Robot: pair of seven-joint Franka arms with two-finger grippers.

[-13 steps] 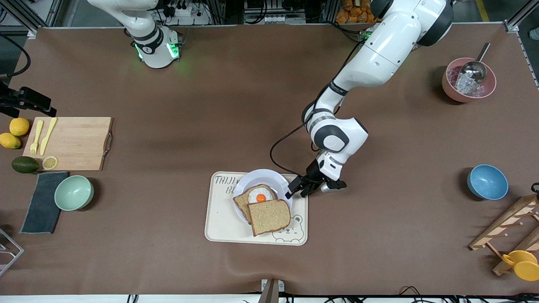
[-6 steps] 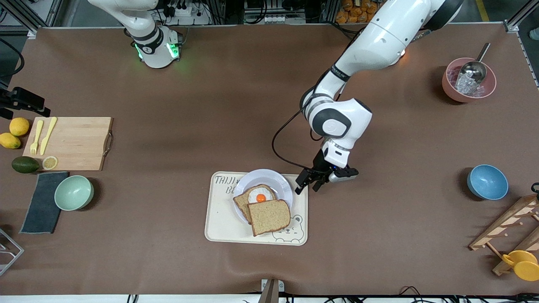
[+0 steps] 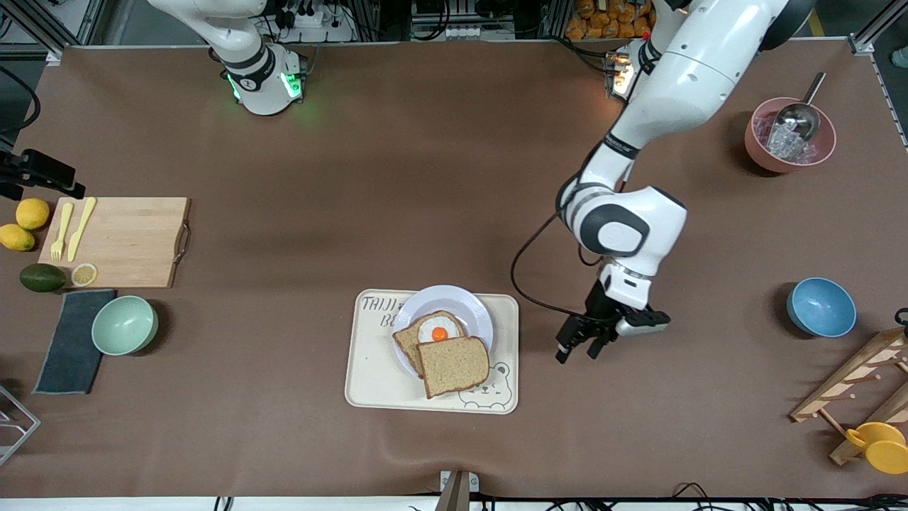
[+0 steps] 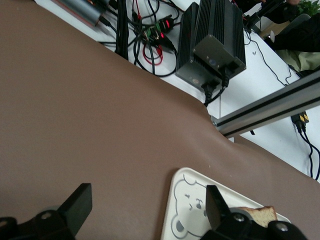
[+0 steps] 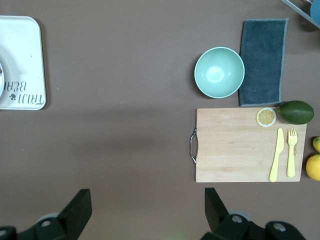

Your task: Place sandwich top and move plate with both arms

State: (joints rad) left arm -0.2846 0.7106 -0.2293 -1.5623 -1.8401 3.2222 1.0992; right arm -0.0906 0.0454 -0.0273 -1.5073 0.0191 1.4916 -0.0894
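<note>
The plain brown sandwich top (image 3: 455,366) lies partly over the egg-topped slice (image 3: 434,331) and partly on the cream bear tray (image 3: 376,369). The egg slice sits on the pale round plate (image 3: 464,301), which stands on the tray. My left gripper (image 3: 578,349) is open and empty, low over bare table beside the tray, toward the left arm's end. Its wrist view (image 4: 148,202) shows the tray's bear corner (image 4: 192,210) and a corner of the sandwich top (image 4: 260,215). My right gripper (image 3: 50,177) is open and empty, waiting high by the cutting board (image 3: 120,241); its wrist view (image 5: 147,200) looks down on the board (image 5: 247,145).
At the right arm's end: green bowl (image 3: 124,324), dark cloth (image 3: 69,344), lemons (image 3: 32,213), avocado (image 3: 41,277). At the left arm's end: pink bowl with ice and scoop (image 3: 762,152), blue bowl (image 3: 821,306), wooden rack (image 3: 851,387), yellow cup (image 3: 879,446).
My left gripper has moved from the plate's edge off the tray toward the left arm's end of the table, empty. The bread, plate and tray have not moved. The right gripper stays about where it was.
</note>
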